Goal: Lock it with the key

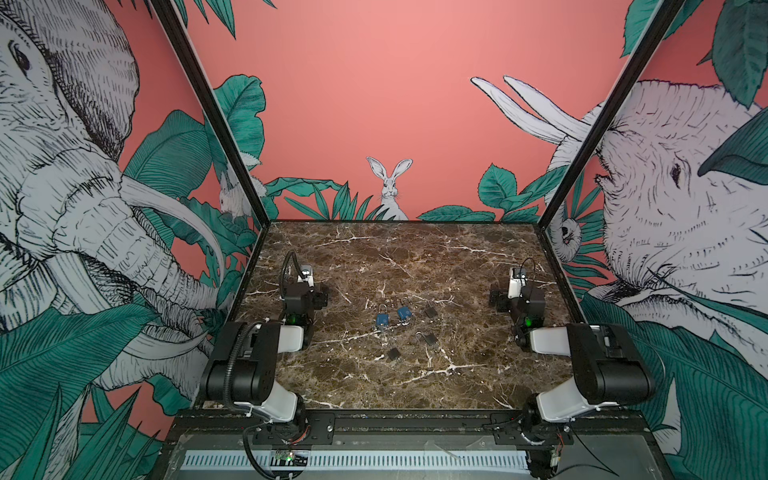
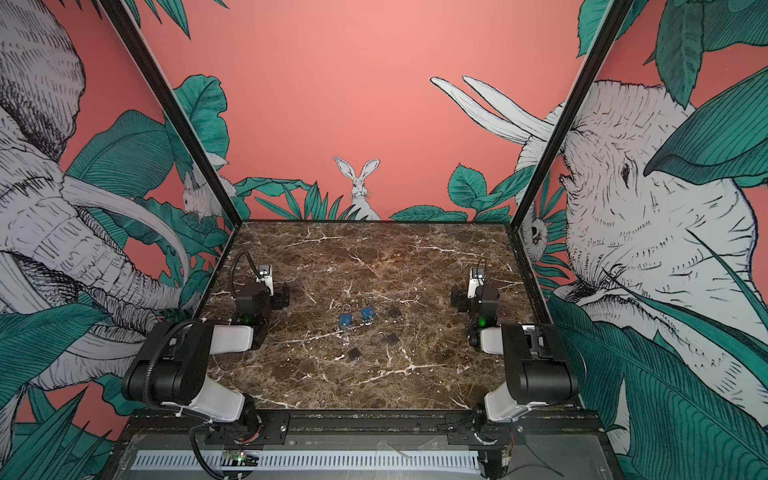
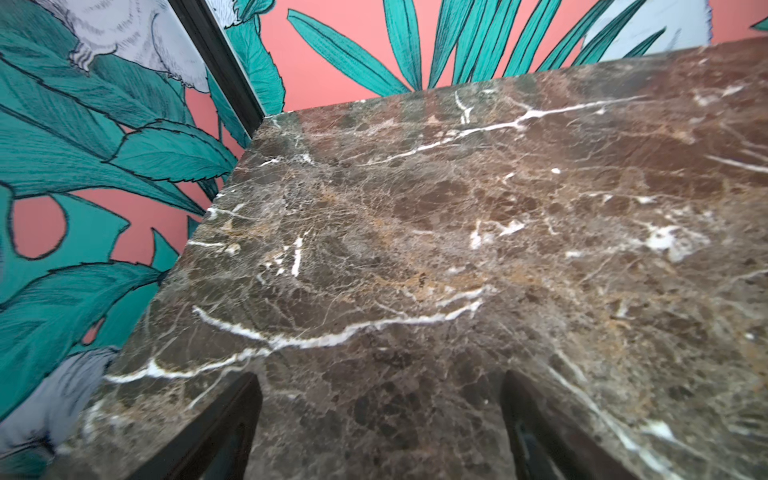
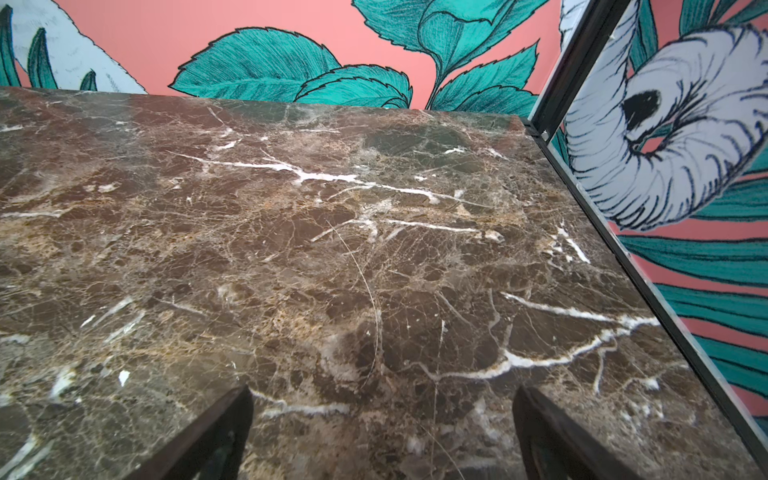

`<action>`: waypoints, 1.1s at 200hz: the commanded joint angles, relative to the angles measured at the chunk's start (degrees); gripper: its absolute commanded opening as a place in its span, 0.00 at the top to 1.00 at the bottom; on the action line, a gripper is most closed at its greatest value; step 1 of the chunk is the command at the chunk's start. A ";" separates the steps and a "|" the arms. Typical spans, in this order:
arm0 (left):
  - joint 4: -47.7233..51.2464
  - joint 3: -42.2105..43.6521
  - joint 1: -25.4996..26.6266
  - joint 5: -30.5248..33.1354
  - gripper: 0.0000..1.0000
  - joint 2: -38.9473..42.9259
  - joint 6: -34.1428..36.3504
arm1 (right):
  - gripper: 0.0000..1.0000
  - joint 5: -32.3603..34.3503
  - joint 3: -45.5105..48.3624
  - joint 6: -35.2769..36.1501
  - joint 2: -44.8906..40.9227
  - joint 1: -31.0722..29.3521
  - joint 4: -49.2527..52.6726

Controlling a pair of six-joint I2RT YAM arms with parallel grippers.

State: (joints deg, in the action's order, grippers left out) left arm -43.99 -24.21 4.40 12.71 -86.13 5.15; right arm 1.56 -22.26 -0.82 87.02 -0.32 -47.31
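Two blue padlocks (image 1: pixel 382 319) (image 1: pixel 404 312) lie mid-table, and both top views show them (image 2: pixel 345 319) (image 2: pixel 367 313). Three black padlocks (image 1: pixel 430 311) (image 1: pixel 430 338) (image 1: pixel 393 354) lie around them. I cannot make out a key at this size. My left gripper (image 1: pixel 308 291) is moving above the table's left side, well away from the locks. In the left wrist view the left gripper (image 3: pixel 380 378) is open over bare marble. My right gripper (image 1: pixel 513 293) is moving above the right side. The right wrist view shows the right gripper (image 4: pixel 382 390) open too, with nothing between its fingers.
The brown marble table (image 1: pixel 395 257) is boxed in by black frame posts (image 1: pixel 232 149) and printed walls on the left, back and right. Both folded arms (image 1: pixel 249 365) (image 1: pixel 598 365) sit at the front corners.
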 commanded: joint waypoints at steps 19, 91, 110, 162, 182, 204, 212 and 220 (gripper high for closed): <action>14.87 -5.33 -0.12 6.03 0.14 10.31 -3.88 | 0.12 6.63 -6.13 -3.16 -9.35 -0.79 17.43; 48.83 -18.92 2.76 2.62 0.28 20.24 -14.67 | 0.30 12.51 -20.98 -4.90 -17.83 -15.21 53.56; 54.33 -19.95 5.50 0.42 0.32 21.92 -18.08 | 0.34 10.97 -22.83 -6.43 -17.41 -20.36 58.53; 61.32 -19.93 12.14 -5.25 0.35 22.66 -26.27 | 0.40 5.41 -27.31 -7.43 -9.59 -30.47 65.66; 61.30 -19.01 12.37 -7.43 0.36 22.72 -27.82 | 0.43 3.36 -28.86 -7.82 -6.16 -32.90 65.77; 61.52 -18.81 12.45 -8.82 0.37 22.72 -28.09 | 0.45 2.14 -31.63 -7.53 -1.46 -35.15 66.30; 61.68 -18.95 12.47 -8.87 0.37 22.80 -27.91 | 0.45 1.49 -32.84 -7.56 0.35 -35.76 66.68; 61.91 -19.04 12.43 -8.76 0.37 22.76 -27.83 | 0.46 0.61 -33.97 -7.53 2.17 -36.21 66.91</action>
State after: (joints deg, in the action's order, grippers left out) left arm 15.57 -43.35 16.62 5.56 -64.62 -20.78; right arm 5.04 -52.60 -7.75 85.36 -34.96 18.31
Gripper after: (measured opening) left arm 0.632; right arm 0.550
